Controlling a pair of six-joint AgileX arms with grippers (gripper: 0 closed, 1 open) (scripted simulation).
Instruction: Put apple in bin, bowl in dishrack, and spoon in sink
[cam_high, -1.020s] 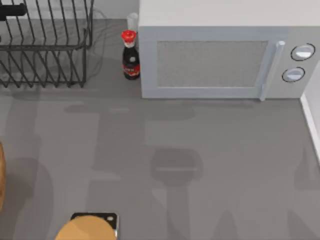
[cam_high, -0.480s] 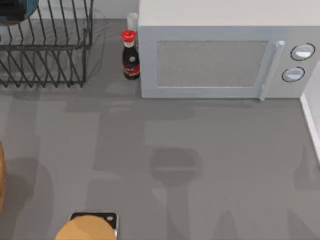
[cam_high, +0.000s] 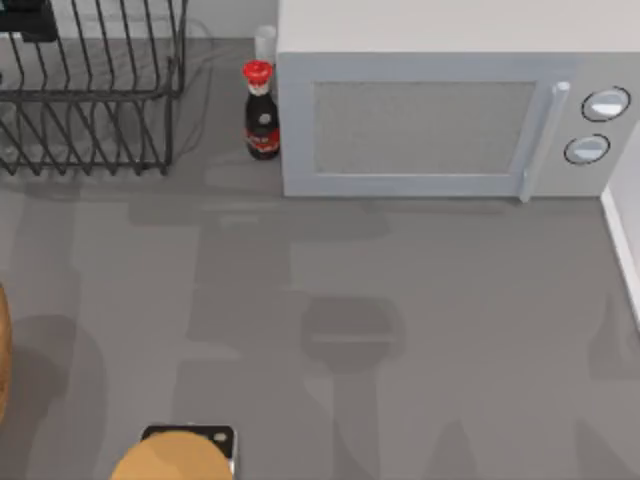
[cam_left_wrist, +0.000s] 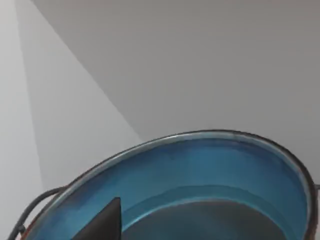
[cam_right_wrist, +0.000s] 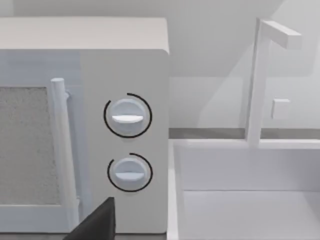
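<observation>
A grey worktop (cam_high: 420, 330) is stretching across the scene, and the black wire dishrack (cam_high: 90, 110) is standing at its far left corner. A pale microwave (cam_high: 430, 120), the largest thing here, is sitting to the right of the dishrack, and a white sink (cam_right_wrist: 250, 210) is lying beyond it, on the side away from the dishrack. The bowl (cam_left_wrist: 210, 170) is showing in the left wrist view as a wide, deep round, teal-blue inside with a thin reddish-brown rim. Dark rack wire is curving past its edge, so it is probably sitting at or in the dishrack. A red-capped dark sauce bottle (cam_high: 262, 115) is standing just right of the dishrack. The left claw (cam_left_wrist: 102, 225) is reaching into the bowl, and I cannot tell whether it is gripping or letting go. The step in hand is likely seating the bowl, which calls for lowering it between the tines until they are bearing its weight, then opening gently and lifting straight up. The right claw (cam_right_wrist: 97, 222) is waiting far from the dishrack, facing the microwave knobs; I cannot tell its state either.
</observation>
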